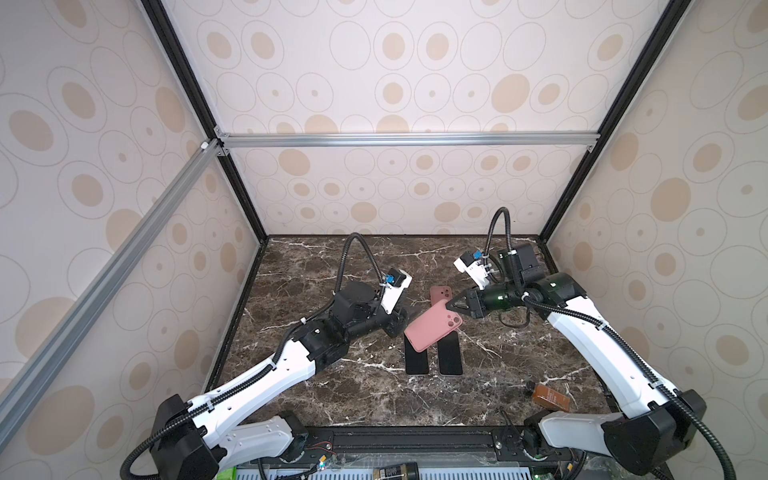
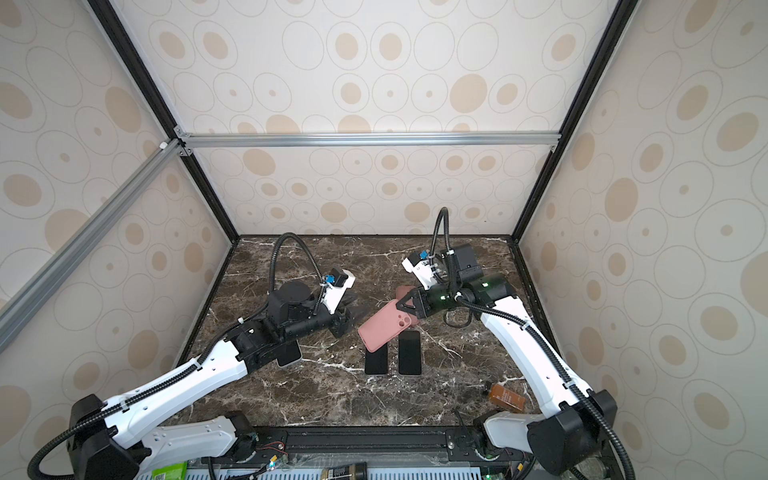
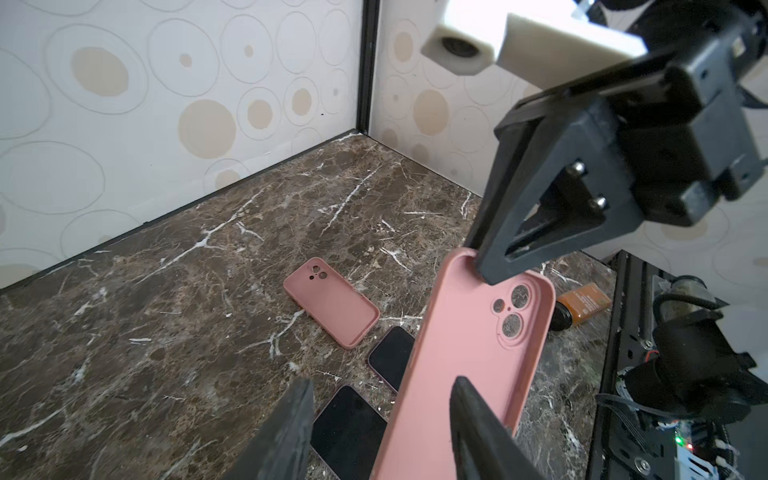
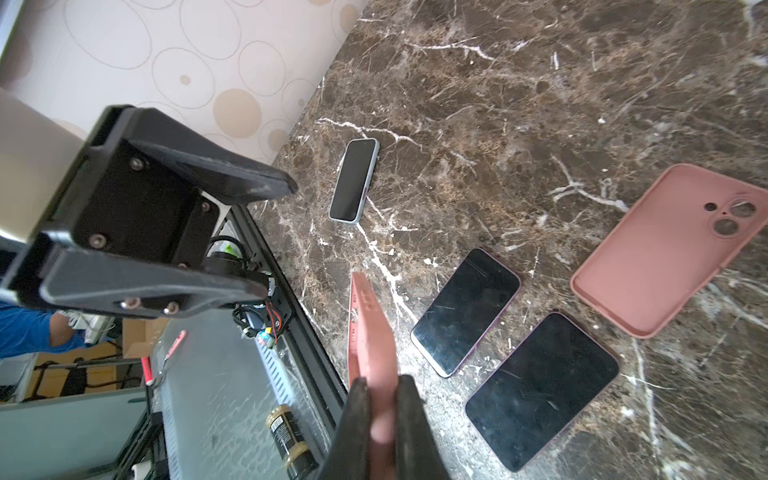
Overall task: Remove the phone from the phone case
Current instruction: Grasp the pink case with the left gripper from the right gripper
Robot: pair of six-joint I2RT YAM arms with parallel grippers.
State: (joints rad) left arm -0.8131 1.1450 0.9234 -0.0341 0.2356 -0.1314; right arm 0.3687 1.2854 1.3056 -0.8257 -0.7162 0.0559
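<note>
Phone (image 2: 291,355) half under left arm (image 2: 257,340)

The dark brown, white-veined marble table (image 1: 374,266) under me carries an empty pink silicone phone case (image 1: 440,294) lying flat, open side up, toward the back. In front of it a black-screened phone (image 1: 416,361) and a second black-screened phone (image 1: 450,357) lie face up, side by side without touching. A pale-rimmed phone (image 4: 353,180) lies well to their left, and an amber-brown bottle (image 1: 550,397) lies on its side near the front right corner.

Bright even light, soft shadows, top views bowed at edges, near tool fingers blurred
</note>
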